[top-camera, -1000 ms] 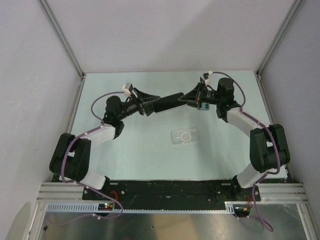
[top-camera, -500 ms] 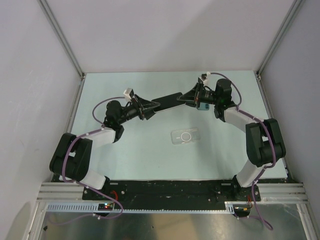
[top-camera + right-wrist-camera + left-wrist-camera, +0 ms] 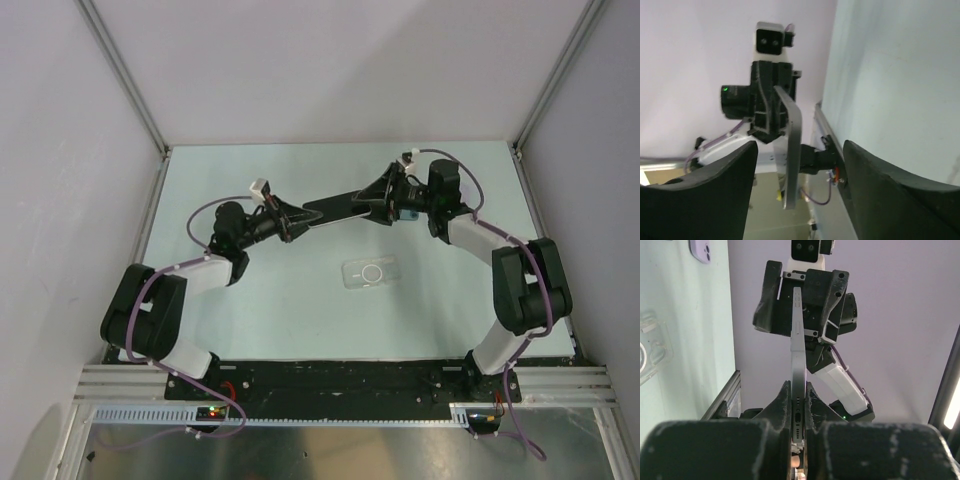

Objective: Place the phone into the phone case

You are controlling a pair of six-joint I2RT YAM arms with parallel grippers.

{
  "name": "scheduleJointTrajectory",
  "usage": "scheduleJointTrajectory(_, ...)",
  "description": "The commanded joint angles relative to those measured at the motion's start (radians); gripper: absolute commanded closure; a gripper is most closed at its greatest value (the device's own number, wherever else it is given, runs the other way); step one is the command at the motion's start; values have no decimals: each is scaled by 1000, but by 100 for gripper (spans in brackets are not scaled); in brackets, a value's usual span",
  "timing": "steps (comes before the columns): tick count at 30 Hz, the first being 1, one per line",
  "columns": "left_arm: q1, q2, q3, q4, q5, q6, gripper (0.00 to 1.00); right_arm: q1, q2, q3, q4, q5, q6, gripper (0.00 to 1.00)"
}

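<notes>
The phone (image 3: 335,207) hangs roughly flat above the table's far middle, between the two arms. My left gripper (image 3: 303,217) is shut on its left end; in the left wrist view the pads (image 3: 784,399) press both faces of the phone (image 3: 797,365). My right gripper (image 3: 376,203) stands open around the other end. In the right wrist view the phone (image 3: 793,150) floats between the wide-apart fingers (image 3: 725,190) and touches neither. The clear phone case (image 3: 370,272) lies flat on the table, nearer the arm bases, also at the left edge of the left wrist view (image 3: 651,347).
A small lavender object (image 3: 701,250) with a dark round spot lies on the table beyond the case; it shows pale blue under the right wrist (image 3: 405,213). Grey walls and aluminium posts (image 3: 125,80) close in the pale green table (image 3: 280,300).
My left gripper has closed on the phone's end. My right gripper, shut on the phone a moment ago, has opened and let go. The phone has drifted slightly downward.
</notes>
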State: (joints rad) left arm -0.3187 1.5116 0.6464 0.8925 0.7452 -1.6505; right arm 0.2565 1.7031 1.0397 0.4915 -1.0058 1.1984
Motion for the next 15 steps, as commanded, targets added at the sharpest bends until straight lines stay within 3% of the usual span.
scheduleJointTrajectory(1,-6,-11,-10,48,19,30,100,-21,-113,25,-325,150,-264,22)
scheduleJointTrajectory(8,-32,-21,-51,13,3,91,100,-58,-293,17,-785,606,-519,19)
scheduleJointTrajectory(11,-75,-8,-55,-49,-10,174,100,-59,-354,-34,-839,728,-567,22)
scheduleJointTrajectory(15,-135,36,-55,-94,-38,255,100,-58,-384,-129,-833,778,-587,30)
